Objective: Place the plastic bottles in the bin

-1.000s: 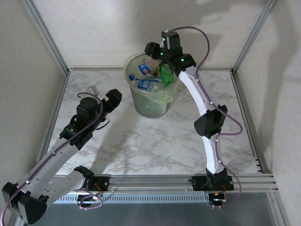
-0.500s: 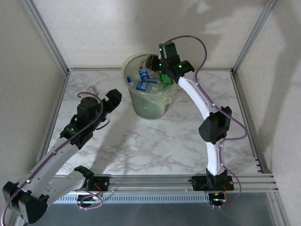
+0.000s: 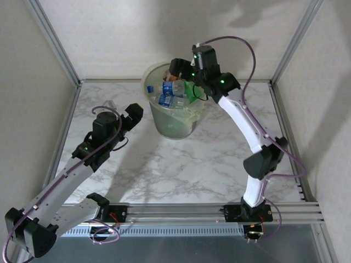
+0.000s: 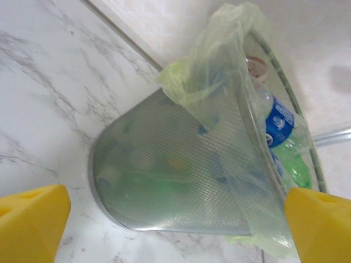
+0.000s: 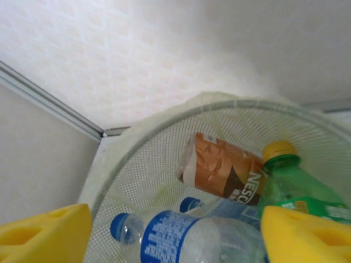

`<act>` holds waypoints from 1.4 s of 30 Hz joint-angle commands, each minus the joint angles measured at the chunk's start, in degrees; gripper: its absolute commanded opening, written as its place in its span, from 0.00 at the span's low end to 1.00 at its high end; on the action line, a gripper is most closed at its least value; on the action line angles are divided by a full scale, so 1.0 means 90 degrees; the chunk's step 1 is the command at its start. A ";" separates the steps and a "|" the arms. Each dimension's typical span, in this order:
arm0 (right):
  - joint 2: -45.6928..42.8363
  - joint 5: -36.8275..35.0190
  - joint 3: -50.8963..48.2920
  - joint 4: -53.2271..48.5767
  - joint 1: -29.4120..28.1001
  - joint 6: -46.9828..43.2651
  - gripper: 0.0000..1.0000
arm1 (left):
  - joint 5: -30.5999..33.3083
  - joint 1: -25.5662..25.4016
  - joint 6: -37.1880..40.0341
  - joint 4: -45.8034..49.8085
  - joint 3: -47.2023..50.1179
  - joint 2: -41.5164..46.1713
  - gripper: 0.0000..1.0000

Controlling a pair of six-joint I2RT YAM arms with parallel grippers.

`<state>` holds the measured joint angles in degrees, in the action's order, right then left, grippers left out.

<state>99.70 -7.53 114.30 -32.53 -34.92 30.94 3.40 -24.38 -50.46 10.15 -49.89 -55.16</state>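
The bin (image 3: 176, 124) stands at the back middle of the table, piled with plastic bottles. A clear blue-labelled bottle (image 3: 171, 89) lies on top, beside a green one (image 3: 193, 91). My right gripper (image 3: 176, 70) hangs open just above the rim. In its wrist view the blue-labelled bottle (image 5: 181, 235) lies loose below the spread right gripper (image 5: 175, 241), with a brown-labelled bottle (image 5: 230, 170) and a green yellow-capped bottle (image 5: 290, 183) inside the bin (image 5: 164, 129). My left gripper (image 3: 134, 116) is open and high above the table, left of the bin, facing its wall (image 4: 181, 181); the left gripper (image 4: 175, 230) holds nothing.
A small pale part of my left gripper shows behind my left arm. The liner bag (image 4: 219, 66) flaps over the bin's rim. Metal frame posts and walls close in the table at the back and sides.
My right gripper has opened and the blue-labelled bottle has dropped from it onto the pile. The right arm swung right and its wrist rose slightly. My left gripper opened wider.
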 commanded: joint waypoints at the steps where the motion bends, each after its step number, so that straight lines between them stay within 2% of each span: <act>1: -0.1251 -0.1047 -0.1178 0.0400 -0.0095 -0.0276 0.90 | 0.0609 0.0169 0.0389 0.0118 -0.0461 -0.0127 1.00; 3: -0.2091 -0.1738 -0.2297 0.0718 -0.0096 -0.0371 0.94 | 0.1020 0.0258 0.0659 0.0051 -0.0540 -0.0180 1.00; 5: -0.3000 -0.2412 -0.3558 0.1040 -0.0082 -0.0452 0.99 | 0.1971 0.0277 0.0950 -0.0144 -0.0428 -0.0113 1.00; 9: -0.4583 -0.3087 -0.5943 0.1839 -0.0046 -0.1150 0.99 | 0.3293 0.0363 0.2020 -0.1339 0.0487 0.0018 1.00; 11: -0.5369 -0.3723 -0.7364 0.2083 -0.0046 -0.1050 0.99 | 0.3974 0.0401 0.2164 -0.1920 0.1123 -0.0093 1.00; 15: -0.6816 -0.4939 -0.9804 0.3420 0.0041 -0.1658 0.99 | 0.4330 0.0593 0.3165 -0.3890 0.2440 -0.0624 1.00; 18: -0.7288 -0.5653 -1.0853 0.4310 0.0462 -0.1578 0.99 | 0.4677 0.0870 0.3370 -0.4379 0.2674 -0.1586 1.00; 20: -0.7290 -0.5827 -1.1317 0.4963 0.0838 -0.1543 0.98 | 0.4578 0.1157 0.3171 -0.4087 0.2343 -0.2045 0.99; 23: -0.6448 -0.6120 -1.1858 0.6542 0.1398 -0.1614 0.99 | 0.4186 0.1321 0.3508 -0.4943 0.2368 -0.2350 0.99; 25: -0.5300 -0.5698 -1.1677 0.6935 0.1843 -0.1538 0.99 | 0.4130 0.1365 0.3825 -0.5626 0.2391 -0.2583 1.00; 27: -0.4185 -0.5713 -1.1364 0.7204 0.2066 -0.1578 0.99 | 0.3994 0.1439 0.4181 -0.5935 0.2386 -0.2804 1.00; 28: -0.3728 -0.5632 -1.1251 0.7467 0.2186 -0.1672 0.99 | 0.3843 0.1515 0.4213 -0.5807 0.2321 -0.2816 1.00; 30: -0.3092 -0.4984 -1.1128 0.8080 0.2402 -0.2079 0.99 | 0.3483 0.1657 0.4386 -0.5807 0.2380 -0.2747 1.00; 33: -0.2520 -0.3910 -1.1210 1.0007 0.2704 -0.2692 0.99 | 0.2740 0.1788 0.4928 -0.5364 0.2466 -0.2684 0.99; 34: -0.2380 -0.3532 -1.1296 1.0542 0.2819 -0.2805 0.99 | 0.2780 0.1791 0.5031 -0.5487 0.2593 -0.2665 1.00; 36: -0.2004 -0.2496 -1.1519 1.1692 0.3142 -0.3016 0.99 | 0.2854 0.1884 0.4967 -0.6759 0.3245 -0.2549 1.00; 38: -0.1623 -0.1562 -1.1480 1.1978 0.3492 -0.2959 0.99 | 0.2533 0.2094 0.4708 -0.7850 0.3691 -0.2649 1.00; 39: -0.1653 -0.0900 -1.1350 1.1496 0.3613 -0.2967 0.99 | 0.2232 0.2230 0.4619 -0.7947 0.3702 -0.2804 1.00; 40: -0.1395 -0.0699 -1.1374 1.1781 0.3638 -0.3023 0.99 | 0.2065 0.2308 0.4569 -0.7982 0.3658 -0.2975 1.00; 41: -0.1098 -0.0591 -1.1568 1.2548 0.3645 -0.3160 0.99 | 0.1856 0.2358 0.4601 -0.8267 0.3669 -0.3246 1.00; 42: -0.1219 -0.0544 -1.1605 1.2458 0.3637 -0.3096 0.99 | 0.1741 0.2303 0.4699 -0.8048 0.3546 -0.3324 1.00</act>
<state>87.42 -23.59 11.51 68.49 -2.48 5.48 25.69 -4.01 -8.75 -54.81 -17.12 -82.61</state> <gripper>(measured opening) 0.988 0.995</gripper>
